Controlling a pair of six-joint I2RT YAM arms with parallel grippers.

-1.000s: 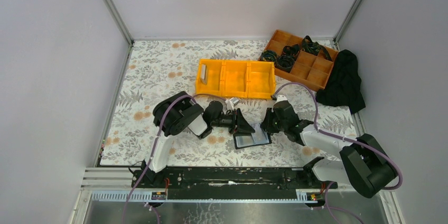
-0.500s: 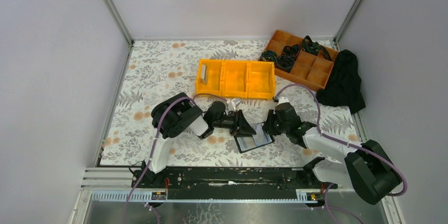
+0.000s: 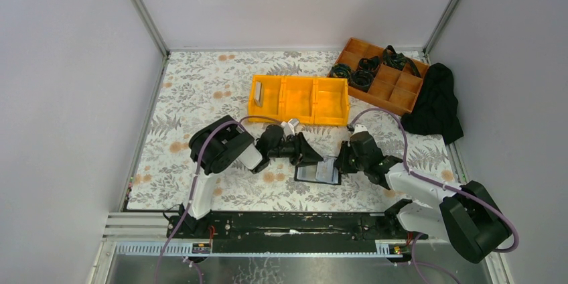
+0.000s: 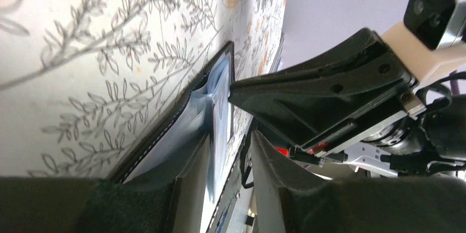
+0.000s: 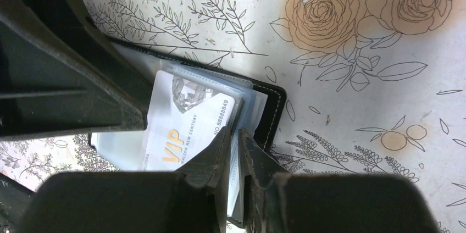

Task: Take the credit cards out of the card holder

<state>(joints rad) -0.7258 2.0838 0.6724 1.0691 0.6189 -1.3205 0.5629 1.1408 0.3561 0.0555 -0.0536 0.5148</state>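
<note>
Extraction step: card holder (image 3: pixel 317 173) is lying open at 6 o'clock of the yellow bin (image 3: pixel 298 100). Your right gripper (image 5: pixel 237 150) is pinching its 3 o'clock edge, and your left gripper (image 4: pixel 231 178) is hanging half-spread over its 10 o'clock corner. Next, I reckon you're needing the VIP card (image 5: pixel 187 120) itself.

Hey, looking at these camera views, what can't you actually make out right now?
Cards left in the card holder: top view too small; right wrist view, stacked sleeves overlap.
What the right gripper pinches, bare sleeve or card inside: right wrist view, its own fingers cover it.
Lower edge of the VIP card: same view, behind that gripper.
Print on the grey card in the yellow bin: top view, too small.
</note>
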